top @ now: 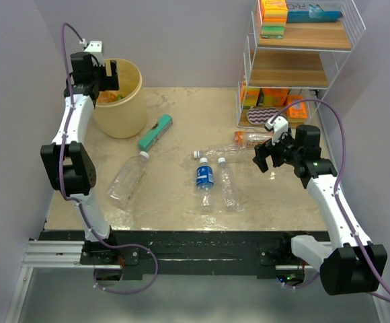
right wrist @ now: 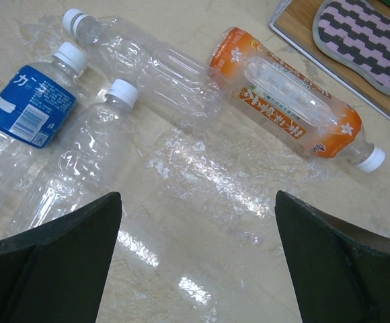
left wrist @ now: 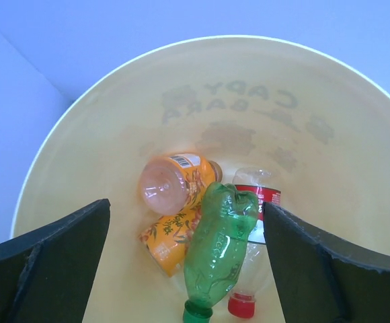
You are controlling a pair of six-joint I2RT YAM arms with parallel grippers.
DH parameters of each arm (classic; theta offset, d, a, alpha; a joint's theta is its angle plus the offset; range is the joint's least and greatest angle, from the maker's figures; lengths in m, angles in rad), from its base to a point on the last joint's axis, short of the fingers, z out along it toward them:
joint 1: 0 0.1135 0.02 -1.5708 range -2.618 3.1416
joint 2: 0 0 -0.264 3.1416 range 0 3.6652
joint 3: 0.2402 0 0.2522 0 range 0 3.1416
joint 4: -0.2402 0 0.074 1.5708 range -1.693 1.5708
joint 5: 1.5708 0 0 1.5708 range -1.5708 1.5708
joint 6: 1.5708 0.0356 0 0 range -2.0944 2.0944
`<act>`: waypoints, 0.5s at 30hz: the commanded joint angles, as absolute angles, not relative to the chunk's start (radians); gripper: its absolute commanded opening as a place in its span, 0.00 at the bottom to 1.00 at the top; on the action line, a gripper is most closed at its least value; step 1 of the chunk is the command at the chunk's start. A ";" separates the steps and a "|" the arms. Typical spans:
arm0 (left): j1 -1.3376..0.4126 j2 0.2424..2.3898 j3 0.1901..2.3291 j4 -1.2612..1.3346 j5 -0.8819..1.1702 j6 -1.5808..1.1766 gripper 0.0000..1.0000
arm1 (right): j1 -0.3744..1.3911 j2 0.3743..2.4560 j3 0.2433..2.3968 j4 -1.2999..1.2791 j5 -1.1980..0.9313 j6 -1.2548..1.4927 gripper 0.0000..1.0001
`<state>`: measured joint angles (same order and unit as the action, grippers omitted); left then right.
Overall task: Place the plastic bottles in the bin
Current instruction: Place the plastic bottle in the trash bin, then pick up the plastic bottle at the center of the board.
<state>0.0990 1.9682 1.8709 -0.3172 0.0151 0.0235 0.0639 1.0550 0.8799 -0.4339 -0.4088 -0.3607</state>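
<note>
Left pincer (top: 109, 74) (left wrist: 185, 205) is spread wide with nothing in it. It hangs right over the mouth of the bin (top: 124, 116) (left wrist: 249, 87), probably so anything let go falls inside rather than onto the rim.

Straight below it in the bin are a green bottle (left wrist: 218, 249) on top, two orange bottles (left wrist: 171, 185) under and beside it, and a red-labelled bottle (left wrist: 262, 196) against the green one.

Right pincer (top: 267, 156) (right wrist: 196, 198) is also wide open and empty, well above the surface. It faces the loose cluster, likely lining up a pick.
- Ahead and to its right: orange-labelled bottle (right wrist: 289, 101) on its side.
- Ahead and to its left: blue-labelled bottle (right wrist: 30, 111) and two clear bottles (right wrist: 154, 74), lying close together and partly touching.

One more clear bottle (top: 128, 178) lies nearer the left arm, well apart from both pincers. Five bottles remain on the surface, so I judge the task a bit under half done. The clear ones look thin and crushable and could slip in a grip.
</note>
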 commanded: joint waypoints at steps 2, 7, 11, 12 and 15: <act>0.104 1.859 1.913 -0.311 0.034 0.040 0.99 | 0.057 1.054 0.879 -0.414 -0.407 -0.365 0.99; 0.104 1.790 1.890 -0.330 0.069 0.052 1.00 | 0.055 1.048 0.877 -0.414 -0.403 -0.364 0.99; 0.106 1.729 1.862 -0.365 0.112 0.092 0.99 | 0.055 1.042 0.873 -0.414 -0.399 -0.362 0.99; 0.104 1.717 1.859 -0.385 0.129 0.100 1.00 | 0.057 1.042 0.873 -0.414 -0.397 -0.361 0.99; 0.106 1.664 1.836 -0.432 0.167 0.133 1.00 | 0.055 1.043 0.873 -0.414 -0.390 -0.357 0.99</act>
<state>0.0990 1.7588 1.8599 -0.3759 0.0921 0.0734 0.0597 1.0546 0.8757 -0.4339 -0.4084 -0.3603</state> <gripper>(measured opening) 0.994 0.986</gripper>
